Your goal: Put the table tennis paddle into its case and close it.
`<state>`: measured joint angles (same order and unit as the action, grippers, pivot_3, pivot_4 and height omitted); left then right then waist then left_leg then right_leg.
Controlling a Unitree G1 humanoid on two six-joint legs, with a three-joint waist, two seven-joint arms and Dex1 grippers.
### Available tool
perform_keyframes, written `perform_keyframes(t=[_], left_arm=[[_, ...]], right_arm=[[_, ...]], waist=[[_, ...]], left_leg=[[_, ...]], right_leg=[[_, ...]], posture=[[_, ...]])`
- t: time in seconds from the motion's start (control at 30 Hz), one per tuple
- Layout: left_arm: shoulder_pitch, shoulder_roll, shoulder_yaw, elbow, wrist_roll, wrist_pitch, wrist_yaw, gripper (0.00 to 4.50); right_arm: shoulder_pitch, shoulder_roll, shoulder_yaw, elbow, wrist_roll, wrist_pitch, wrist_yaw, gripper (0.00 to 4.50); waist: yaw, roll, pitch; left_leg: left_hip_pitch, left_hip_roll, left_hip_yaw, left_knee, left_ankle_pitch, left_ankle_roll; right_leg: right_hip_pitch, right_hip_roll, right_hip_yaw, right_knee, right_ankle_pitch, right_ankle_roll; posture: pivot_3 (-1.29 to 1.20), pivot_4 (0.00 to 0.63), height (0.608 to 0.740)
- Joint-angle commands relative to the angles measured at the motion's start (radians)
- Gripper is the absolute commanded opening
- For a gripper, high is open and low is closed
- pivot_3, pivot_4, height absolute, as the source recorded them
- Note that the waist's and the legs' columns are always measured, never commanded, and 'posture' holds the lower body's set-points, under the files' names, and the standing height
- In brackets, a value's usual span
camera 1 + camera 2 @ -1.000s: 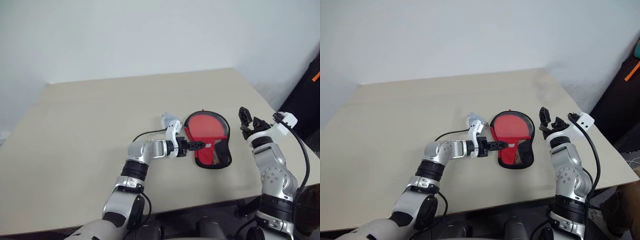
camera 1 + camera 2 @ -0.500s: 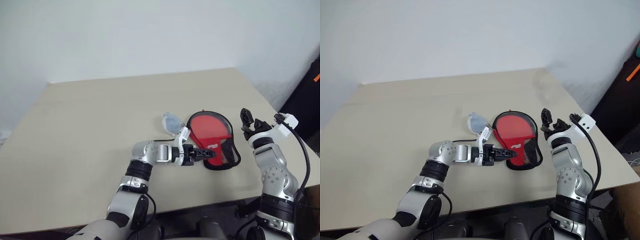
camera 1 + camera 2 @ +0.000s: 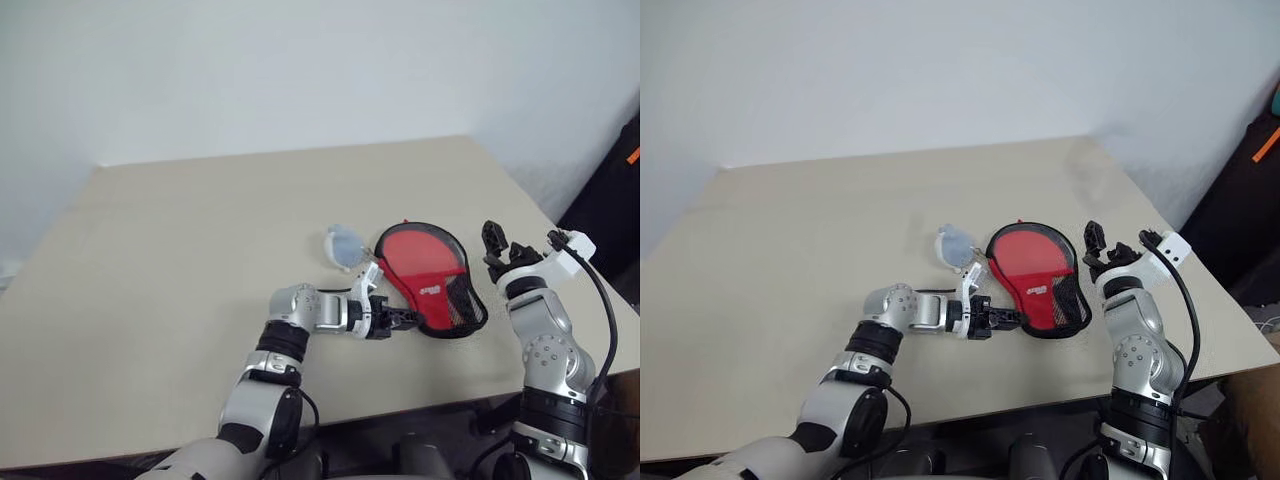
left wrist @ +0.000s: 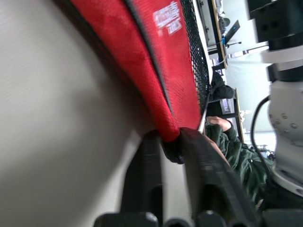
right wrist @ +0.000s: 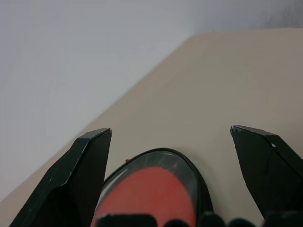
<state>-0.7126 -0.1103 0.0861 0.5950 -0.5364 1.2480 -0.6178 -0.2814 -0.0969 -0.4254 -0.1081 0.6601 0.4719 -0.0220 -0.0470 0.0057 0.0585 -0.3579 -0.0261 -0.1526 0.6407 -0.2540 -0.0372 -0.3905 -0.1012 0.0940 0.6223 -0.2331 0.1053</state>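
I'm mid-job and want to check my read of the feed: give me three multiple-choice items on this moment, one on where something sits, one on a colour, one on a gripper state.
1. Where is the grey-white charm relative to the case?
A. on the robot's left of it
B. inside it
C. on the robot's right of it

2. What colour shows through the case's clear face?
A. blue
B. red
C. green

3. How does the left gripper stand?
A. wide open above the table
B. shut on the charm
C. shut on the case's lower edge

Answers:
1 A, the charm lies on the tabletop to the left of the case's rounded end, joined to it by a small metal clip.
2 B, a red face fills the case's round part.
3 C, the left wrist view shows the jaws pinching the case's red edge, while the right gripper hangs open beside the case.
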Motion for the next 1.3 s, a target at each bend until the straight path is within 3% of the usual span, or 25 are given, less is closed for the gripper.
perform_keyframes(t=[0.03, 0.23, 0.5, 0.67, 0.93, 1.1, 1.3], left_arm=[[-0.011, -0.012, 0.02, 0.018, -0.021, 0.006, 0.006, 0.04], [-0.011, 0.019, 0.054, 0.006, -0.037, 0.04, 0.021, 0.04], [0.023, 0.144, 0.093, -0.107, -0.139, 0.317, 0.011, 0.04], [0.102, 0.203, -0.028, -0.173, -0.376, 0.366, 0.162, 0.04], [0.205, 0.466, -0.209, -0.331, -0.807, 0.366, 0.259, 0.04], [0.325, 0.442, -0.221, -0.533, -0.976, 0.366, 0.472, 0.04], [0.431, 0.467, -0.277, -0.586, -1.258, 0.233, 0.778, 0.04]], right_arm=[[-0.007, -0.013, -0.003, -0.02, -0.016, -0.025, -0.008, 4.37], [0.002, -0.006, 0.003, -0.025, -0.024, -0.023, -0.009, 4.37], [-0.003, -0.012, 0.003, -0.028, -0.023, -0.017, -0.01, 4.37], [0.024, -0.014, 0.006, -0.046, -0.024, 0.002, -0.01, 4.37], [0.059, -0.019, 0.031, -0.08, -0.022, 0.043, -0.009, 4.37], [0.083, -0.026, 0.032, -0.098, -0.025, 0.067, -0.008, 4.37], [0.104, -0.025, 0.036, -0.122, -0.02, 0.086, -0.01, 4.37]], waist=[[0.0, 0.0, 0.0], [-0.002, 0.0, 0.0], [-0.029, 0.001, 0.0], [-0.024, 0.001, 0.0], [-0.037, 0.002, 0.0], [-0.022, 0.002, 0.0], [-0.005, 0.002, 0.0]], left_leg=[[0.0, 0.0, 0.0, 0.0, 0.0, 0.0], [-0.001, 0.0, 0.0, 0.0, 0.0, 0.0], [0.0, 0.001, 0.0, -0.005, 0.0, 0.0], [0.0, 0.001, 0.0, -0.004, 0.0, 0.0], [0.0, 0.001, 0.0, -0.008, 0.0, 0.0], [-0.001, 0.001, 0.0, -0.006, 0.0, 0.0], [0.0, 0.001, 0.0, -0.004, 0.0, 0.0]], right_leg=[[0.0, 0.0, 0.0, 0.0, 0.0, 0.0], [-0.001, 0.0, 0.0, 0.0, 0.0, 0.0], [-0.003, 0.001, 0.001, 0.0, 0.0, 0.0], [-0.003, 0.0, 0.001, 0.0, 0.0, 0.0], [-0.005, 0.001, 0.002, 0.001, 0.0, -0.001], [-0.005, 0.0, 0.003, 0.0, 0.0, -0.001], [-0.004, 0.001, 0.002, 0.002, 0.0, -0.001]], posture=[[0.0, 0.0, 0.74], [0.0, 0.0, 0.74], [0.0, 0.0, 0.74], [0.0, 0.0, 0.74], [0.0, 0.0, 0.74], [0.0, 0.0, 0.74], [0.0, 0.0, 0.74]])
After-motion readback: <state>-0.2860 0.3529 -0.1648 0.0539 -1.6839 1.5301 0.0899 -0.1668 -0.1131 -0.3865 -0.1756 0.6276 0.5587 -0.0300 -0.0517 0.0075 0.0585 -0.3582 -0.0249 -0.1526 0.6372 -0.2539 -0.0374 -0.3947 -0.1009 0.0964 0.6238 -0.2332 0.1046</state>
